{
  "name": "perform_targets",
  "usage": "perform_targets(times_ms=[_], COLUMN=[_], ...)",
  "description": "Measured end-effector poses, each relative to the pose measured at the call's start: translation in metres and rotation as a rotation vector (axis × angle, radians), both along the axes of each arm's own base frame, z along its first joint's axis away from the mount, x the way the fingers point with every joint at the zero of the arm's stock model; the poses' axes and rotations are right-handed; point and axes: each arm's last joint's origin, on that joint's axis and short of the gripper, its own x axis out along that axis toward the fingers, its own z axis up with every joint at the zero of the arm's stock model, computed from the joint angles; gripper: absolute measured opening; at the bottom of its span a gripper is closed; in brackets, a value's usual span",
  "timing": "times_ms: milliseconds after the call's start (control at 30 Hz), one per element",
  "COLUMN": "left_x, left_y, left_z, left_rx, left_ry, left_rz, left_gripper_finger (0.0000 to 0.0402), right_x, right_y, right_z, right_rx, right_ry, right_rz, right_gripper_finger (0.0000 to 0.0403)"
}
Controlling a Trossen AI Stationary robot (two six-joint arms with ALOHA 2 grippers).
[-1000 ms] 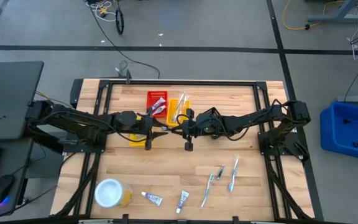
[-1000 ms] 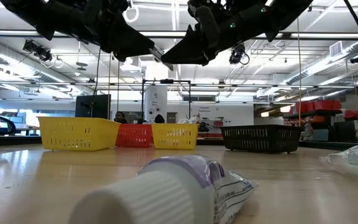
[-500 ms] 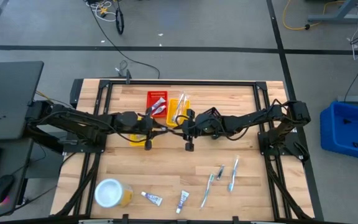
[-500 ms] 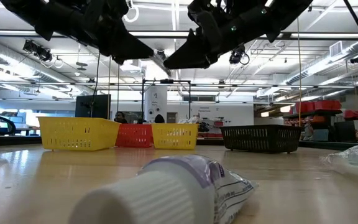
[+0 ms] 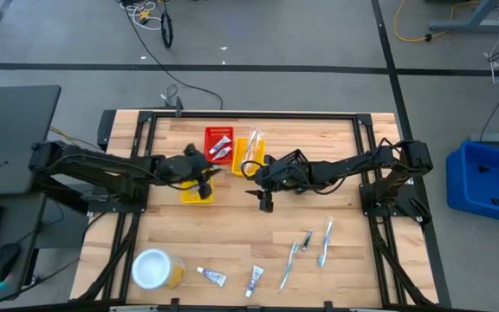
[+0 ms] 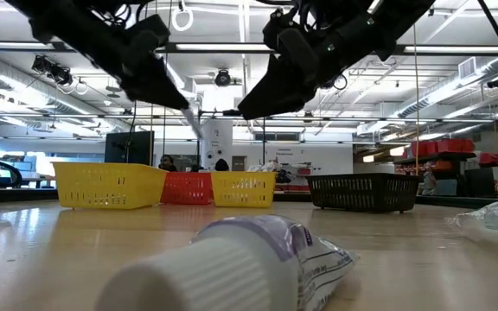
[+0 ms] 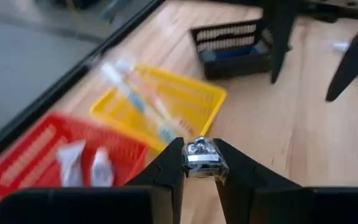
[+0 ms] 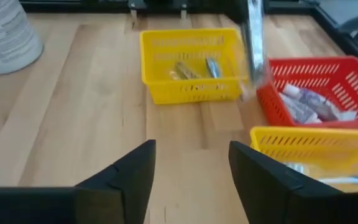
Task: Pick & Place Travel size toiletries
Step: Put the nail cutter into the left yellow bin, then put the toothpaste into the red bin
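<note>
- High view, near edge of the table: two white tubes (image 5: 213, 276) (image 5: 255, 279) lie flat beside a white-topped round container (image 5: 152, 269). I judge them light and soft-walled, so a squeeze at mid-body would dent them. The ribbed cap end, large in the low view (image 6: 188, 272), looks like the stiffer hold.
- A little farther, to the right, three slim toothbrush-like sticks (image 5: 288, 264) (image 5: 306, 240) (image 5: 326, 244) lie loose on the wood. They look like thin, rigid, smooth plastic that could roll or pivot. I would pinch one across the handle near its middle.
- At mid-table the left gripper (image 7: 199, 167) hangs just beside the near yellow basket (image 5: 189, 196). Its jaws are clamped on a small silvery item (image 7: 199, 154), seen end-on. I cannot tell what it is, only that it is narrow and glossy, so probably slippery.
- The right gripper (image 8: 188, 171) hovers to its right with its fingers spread wide and nothing between them.
- The table (image 5: 336, 147) is pale butcher-block wood, matte and flat.
- Farther off, the red basket (image 7: 36, 163) is ribbed lattice plastic and holds crinkled white tubes.
- The far yellow basket (image 7: 194, 94) holds long brushes lying diagonally.
- The black basket (image 7: 229, 28) stands to the right of them, with something blue inside.
</note>
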Motion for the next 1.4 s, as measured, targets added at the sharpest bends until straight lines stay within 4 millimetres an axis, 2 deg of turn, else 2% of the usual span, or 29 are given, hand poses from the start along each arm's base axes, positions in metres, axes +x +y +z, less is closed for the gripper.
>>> perform_targets(times_ms=[200,300,467,633,833,1167,1400], left_x=[-0.031,-0.042,-0.049,-0.049,-0.044,-0.041,-0.037], left_y=[0.0,0.001,0.0,0.0,0.0,-0.002,-0.003], left_z=[-0.002,-0.014,-0.034,-0.041,-0.041,-0.051,-0.057], left_rx=[-0.211,-0.287,-0.329,-0.321,-0.308,-0.356,-0.328], left_ry=[0.11,0.178,0.223,0.204,0.138,0.218,0.266], left_rz=[0.16,0.252,0.289,0.282,0.236,0.179,0.148], left_gripper_finger=[0.0069,0.0074,0.0077,0.0077,0.0109,0.0143,0.0166], right_x=[-0.002,-0.002,-0.002,-0.002,-0.002,-0.002,-0.002], right_y=[0.0,0.0,0.0,0.0,0.0,0.0,0.0], right_z=[-0.002,-0.002,-0.002,-0.002,-0.002,-0.002,-0.002], right_rx=[0.003,0.003,0.002,0.002,0.002,0.028,0.027], right_ry=[0.029,0.029,0.029,0.029,0.029,0.027,0.026], right_rz=[-0.002,-0.002,-0.002,-0.002,-0.002,-0.015,-0.015], right_gripper_finger=[0.0209,0.02,0.0185,0.0176,0.0172,0.0181,0.0188])
